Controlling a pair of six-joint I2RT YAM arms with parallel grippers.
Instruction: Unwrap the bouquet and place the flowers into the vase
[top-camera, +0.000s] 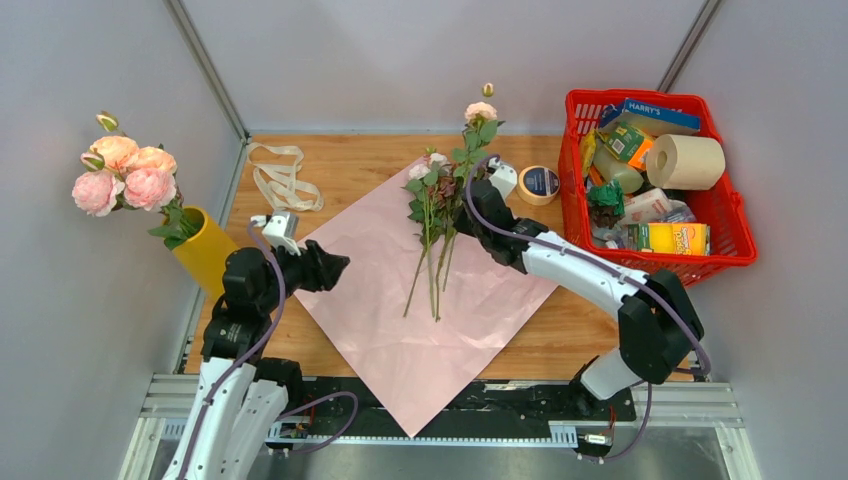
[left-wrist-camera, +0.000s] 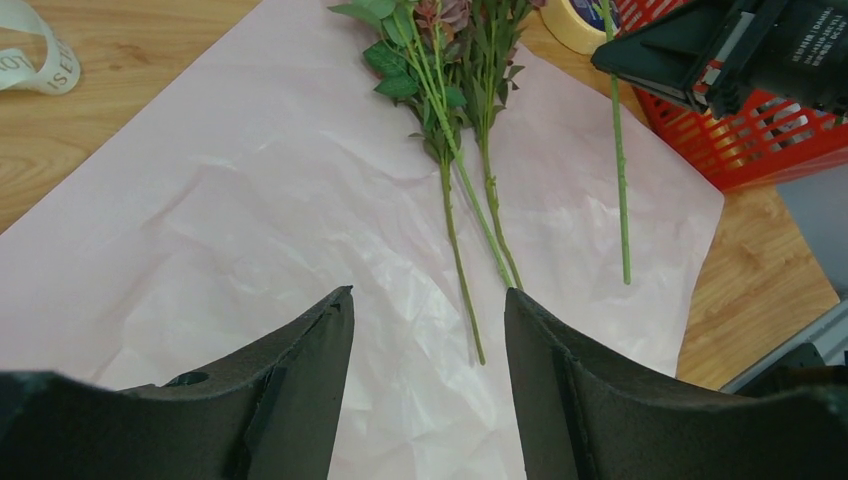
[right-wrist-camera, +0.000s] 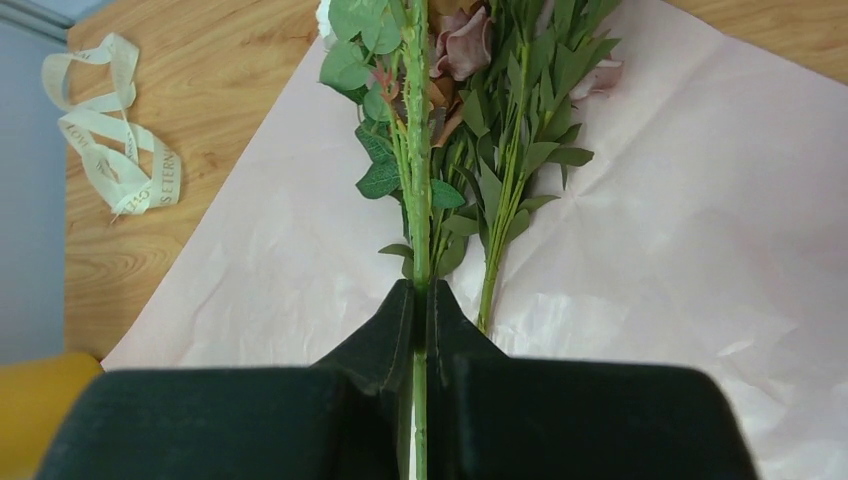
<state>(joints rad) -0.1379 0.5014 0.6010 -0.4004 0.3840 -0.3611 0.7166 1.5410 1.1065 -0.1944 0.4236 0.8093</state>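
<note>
Flowers (top-camera: 432, 215) lie in a loose bunch on the opened pink paper (top-camera: 390, 300), blooms toward the far edge, stems pointing back toward me. The paper is spread flat on the surface (top-camera: 560, 330), and the cream ribbon (top-camera: 283, 178) sits apart on the wood to the left, so I judge the unwrapping done.

My right hand (right-wrist-camera: 421, 300) is closed tight on one stem (left-wrist-camera: 617, 150), pinching it partway along. In the overhead view it slants toward the far edge beside the bunch, a pale bloom at the top. I read this as one stem lifted out alone so its leaves come free of the others.

My left hand (left-wrist-camera: 428, 300) is open and holds nothing. It hovers high over the paper's left side, pointed at the bunch, perhaps ready to take a stem.

The vase (top-camera: 205, 250), a yellow tube, stands at the far left edge and leans against the wall, with several pink and peach roses (top-camera: 125, 170) in it. It is well apart from my right hand, so a handover looks likely.

A red basket (top-camera: 740, 235) of goods sits at the right, with a tape roll (top-camera: 540, 183) just beside it.
</note>
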